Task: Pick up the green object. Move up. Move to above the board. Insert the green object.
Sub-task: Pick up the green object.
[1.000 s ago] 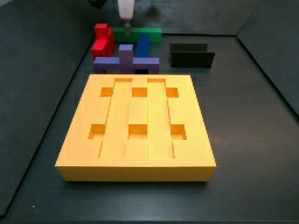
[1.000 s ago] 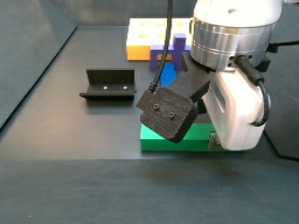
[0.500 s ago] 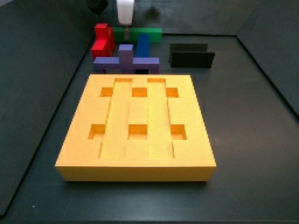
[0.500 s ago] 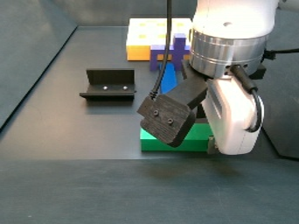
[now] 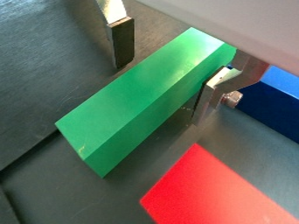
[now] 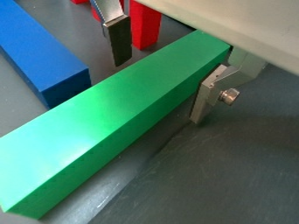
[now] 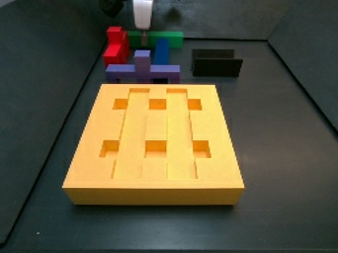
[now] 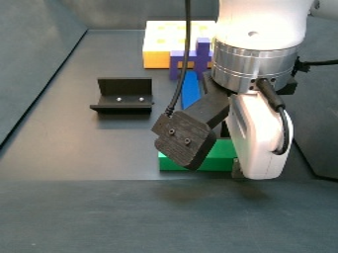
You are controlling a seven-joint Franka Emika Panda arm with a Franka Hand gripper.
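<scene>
**Dark floor, gripper down over the green bar**

Dark grey floor (image 7: 284, 148) all round, and the board (image 7: 156, 143) sits big and yellow-orange in the foreground. Behind it lies the green object (image 5: 146, 92), flat on the floor beyond the blue block (image 6: 41, 61). The gripper (image 5: 170, 66) straddles it, fingers (image 5: 121, 39) apart on either side, not visibly clamped.

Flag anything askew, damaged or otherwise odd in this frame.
Nothing stands out. The gripper straddles the green object, which lies flat on the floor, fingers either side. The board sits square and its holes are empty.
</scene>
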